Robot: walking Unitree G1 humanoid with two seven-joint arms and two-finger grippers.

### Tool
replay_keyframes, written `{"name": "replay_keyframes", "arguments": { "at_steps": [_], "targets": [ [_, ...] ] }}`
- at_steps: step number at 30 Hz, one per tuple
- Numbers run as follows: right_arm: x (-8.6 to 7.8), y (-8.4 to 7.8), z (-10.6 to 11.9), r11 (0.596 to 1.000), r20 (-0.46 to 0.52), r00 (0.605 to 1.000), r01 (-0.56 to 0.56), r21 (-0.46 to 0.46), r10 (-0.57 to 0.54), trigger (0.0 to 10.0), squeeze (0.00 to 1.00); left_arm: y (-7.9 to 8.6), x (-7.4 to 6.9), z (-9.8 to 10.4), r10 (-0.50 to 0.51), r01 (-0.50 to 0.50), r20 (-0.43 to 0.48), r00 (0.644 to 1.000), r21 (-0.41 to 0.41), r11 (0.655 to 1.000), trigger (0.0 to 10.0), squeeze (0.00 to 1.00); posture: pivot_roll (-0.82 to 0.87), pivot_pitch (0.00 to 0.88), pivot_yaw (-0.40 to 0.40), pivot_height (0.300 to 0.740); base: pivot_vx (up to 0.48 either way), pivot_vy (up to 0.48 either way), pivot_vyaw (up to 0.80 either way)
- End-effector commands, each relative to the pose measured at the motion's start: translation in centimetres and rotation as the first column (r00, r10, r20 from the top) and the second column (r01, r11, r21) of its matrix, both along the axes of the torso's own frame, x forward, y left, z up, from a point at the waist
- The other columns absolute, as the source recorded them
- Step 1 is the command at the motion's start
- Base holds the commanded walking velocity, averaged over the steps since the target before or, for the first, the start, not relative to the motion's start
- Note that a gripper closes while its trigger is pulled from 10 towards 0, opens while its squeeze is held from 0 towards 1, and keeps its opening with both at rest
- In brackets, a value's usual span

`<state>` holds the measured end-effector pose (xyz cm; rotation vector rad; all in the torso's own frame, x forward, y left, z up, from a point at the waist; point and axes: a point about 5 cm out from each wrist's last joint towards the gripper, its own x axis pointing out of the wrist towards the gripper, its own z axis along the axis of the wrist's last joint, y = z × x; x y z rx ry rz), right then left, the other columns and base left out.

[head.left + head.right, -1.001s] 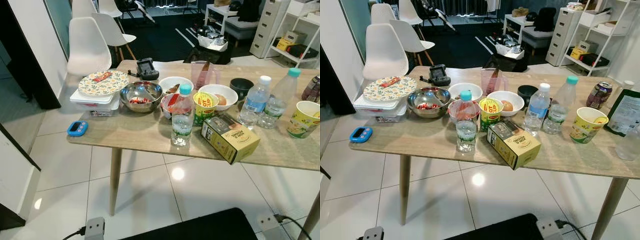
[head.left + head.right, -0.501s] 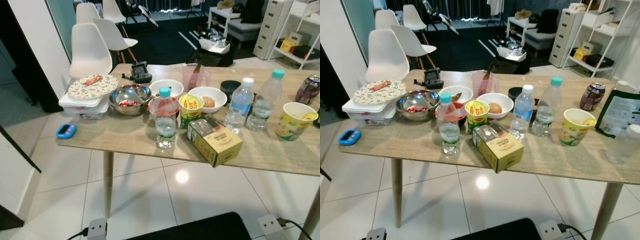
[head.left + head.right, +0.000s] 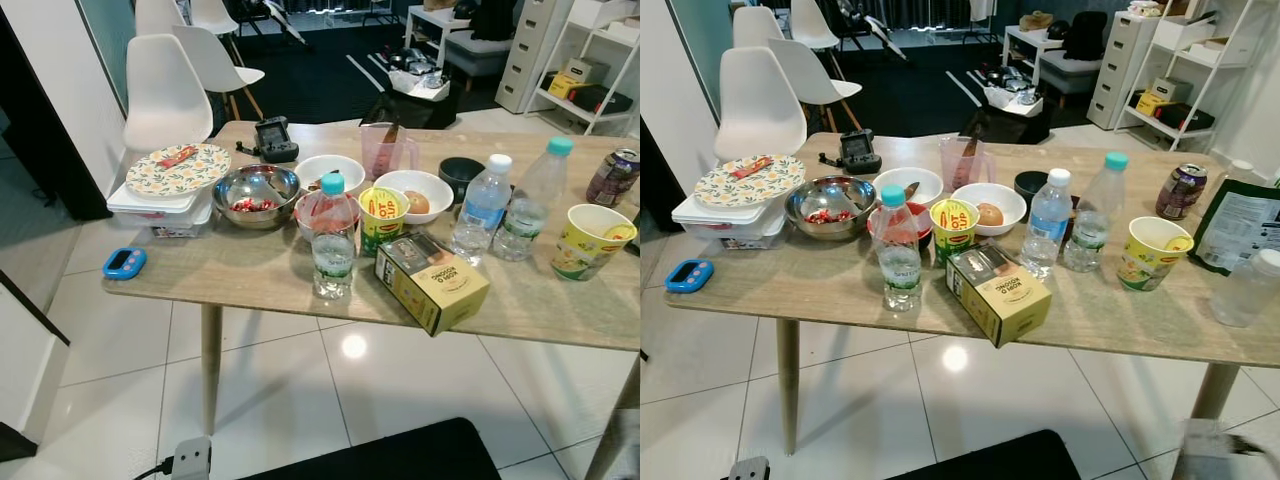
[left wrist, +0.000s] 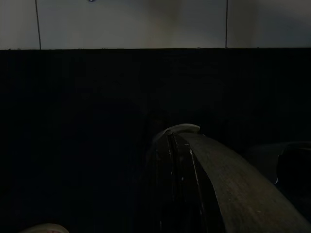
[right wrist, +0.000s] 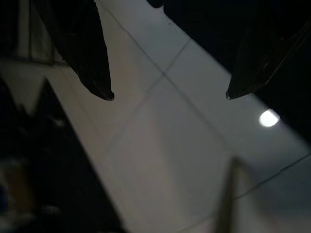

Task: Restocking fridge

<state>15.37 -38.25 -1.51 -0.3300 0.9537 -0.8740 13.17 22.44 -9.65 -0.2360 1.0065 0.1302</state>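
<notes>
A wooden table (image 3: pixel 820 285) holds the groceries. Near its front edge stand a teal-capped water bottle (image 3: pixel 899 255) and a yellow carton (image 3: pixel 998 293). Behind them are a yellow noodle cup (image 3: pixel 954 228), a white bowl (image 3: pixel 988 205) with an egg, two more water bottles (image 3: pixel 1047 225) (image 3: pixel 1094 215), a second paper cup (image 3: pixel 1155 253) and a drink can (image 3: pixel 1179 190). My right gripper (image 5: pixel 169 95) hangs open over the tiled floor, holding nothing. The left gripper (image 4: pixel 170 145) sits in deep shade against something dark.
A steel bowl (image 3: pixel 828 205), a patterned plate on a plastic box (image 3: pixel 748 180), a blue timer (image 3: pixel 689 274) and a pink jug (image 3: pixel 962 160) fill the table's left and back. White chairs (image 3: pixel 758 105) stand behind. A blurred grey shape (image 3: pixel 1215 450) shows beside the right table leg.
The camera has shifted, so the table sits a little differently in view; nothing on it has moved. A blurred grey shape has come into the lower right corner.
</notes>
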Motion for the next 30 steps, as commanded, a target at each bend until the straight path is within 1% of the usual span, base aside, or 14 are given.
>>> {"name": "replay_keyframes", "arguments": {
  "at_steps": [1,2,3,4,5,10,17,20,21,22,26,27,28,30],
  "targets": [
    [-0.4,-0.5,0.3,0.997,0.015,0.997,0.077,-0.008,-0.077,10.0,1.00,0.5,-0.1,0.1,0.007,-0.007,-0.001,1.000,0.009,1.000,10.0,0.00,-0.01,0.000,-0.021,0.740,0.000,0.000,0.00],
    [-0.7,-1.2,0.8,0.992,0.041,0.991,0.127,-0.020,-0.126,10.0,1.00,0.5,-0.1,0.1,0.008,-0.008,-0.001,1.000,0.009,1.000,10.0,0.00,0.00,0.000,-0.022,0.740,0.000,0.000,0.00],
    [-0.8,-2.0,1.5,0.981,0.087,0.979,0.189,-0.035,-0.185,10.0,0.59,0.5,-0.1,0.1,0.009,-0.009,0.000,1.000,0.008,1.000,10.0,0.00,0.00,0.000,-0.022,0.740,0.000,0.000,0.00],
    [-0.8,-2.0,1.5,0.981,0.087,0.979,0.189,-0.035,-0.185,10.0,0.59,0.5,-0.1,0.1,0.009,-0.009,0.000,1.000,0.008,1.000,10.0,0.00,0.00,0.000,-0.022,0.740,0.000,0.000,0.00],
    [-0.9,-3.2,2.6,0.963,0.143,0.958,0.261,-0.062,-0.250,10.0,0.00,0.5,-0.1,0.1,0.011,-0.011,0.000,1.000,0.008,1.000,10.0,0.00,0.00,0.000,-0.022,0.740,0.000,0.000,0.00],
    [0.1,-7.1,8.1,0.876,0.416,0.822,0.469,-0.110,-0.388,10.0,0.00,0.5,-0.3,0.0,0.009,-0.009,-0.002,1.000,0.005,1.000,10.0,0.00,0.00,0.000,-0.029,0.740,0.000,0.000,0.00],
    [3.1,-8.4,12.9,0.879,0.629,0.722,0.460,-0.125,-0.288,10.0,0.00,0.5,-0.3,0.0,0.011,-0.011,0.000,1.000,0.003,1.000,10.0,0.00,0.01,0.000,-0.031,0.740,0.000,0.000,0.00],
    [6.0,-8.4,16.6,0.918,0.801,0.575,0.387,-0.083,-0.169,10.0,0.00,0.4,-0.3,0.0,0.010,-0.010,-0.001,1.000,0.002,1.000,10.0,0.00,0.01,0.000,-0.030,0.740,0.000,0.000,0.00],
    [10.1,-7.1,21.0,0.992,0.967,0.242,0.120,0.047,-0.076,10.0,0.00,0.4,-0.3,0.0,0.009,-0.009,-0.001,1.000,0.002,1.000,10.0,0.00,0.01,0.000,-0.034,0.740,0.000,0.000,0.00],
    [11.4,-6.4,22.6,0.998,0.993,0.108,-0.013,0.054,-0.052,10.0,0.00,0.4,-0.3,0.0,0.009,-0.009,-0.001,1.000,0.001,1.000,10.0,0.00,0.01,0.000,-0.034,0.740,0.000,0.000,0.00],
    [13.3,-4.9,24.4,0.978,0.999,-0.035,-0.211,0.006,-0.014,10.0,0.00,0.4,-0.3,0.0,0.009,-0.009,-0.001,1.000,0.000,1.000,10.0,0.00,0.01,0.000,-0.037,0.740,0.000,0.000,0.00],
    [15.9,-0.8,27.6,0.798,0.958,-0.275,-0.558,-0.227,0.080,10.0,0.00,0.4,-0.3,0.0,0.006,-0.006,-0.004,1.000,0.000,1.000,10.0,0.00,0.00,0.000,-0.035,0.740,0.000,0.000,0.00],
    [15.9,-0.8,27.6,0.798,0.958,-0.275,-0.558,-0.227,0.080,10.0,0.00,0.4,-0.3,0.0,0.006,-0.006,-0.004,1.000,0.000,1.000,10.0,0.00,0.00,0.000,-0.035,0.740,0.000,0.000,0.00],
    [17.1,3.6,29.5,0.531,0.889,-0.437,-0.726,-0.437,0.134,10.0,0.00,0.3,-0.4,0.0,0.000,0.000,-0.006,1.000,-0.001,1.000,10.0,0.00,0.00,0.000,-0.033,0.740,0.000,0.000,0.00]
  ]
}}
